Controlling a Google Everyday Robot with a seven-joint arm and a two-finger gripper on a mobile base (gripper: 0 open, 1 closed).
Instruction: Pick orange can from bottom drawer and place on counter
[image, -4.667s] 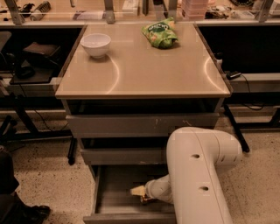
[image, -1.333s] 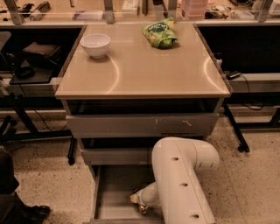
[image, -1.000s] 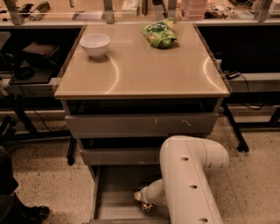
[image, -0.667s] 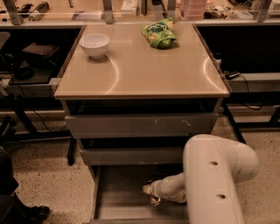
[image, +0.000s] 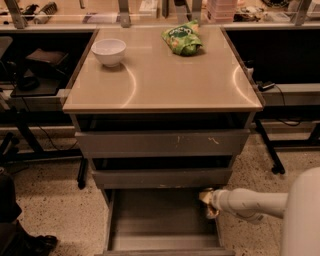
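Gripper (image: 207, 204) hangs at right rim of open bottom drawer (image: 150, 220), just under middle drawer front (image: 160, 177); grasp state cannot be told. Orange can not made out; none seen in tray. Risk: straight lift clips overhanging drawer, load never reaches counter (image: 165, 80).

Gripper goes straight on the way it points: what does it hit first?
The gripper is at the bottom drawer's right edge, pointing down and left. Nothing shows in its path; likely the drawer's floor first, height is unclear.
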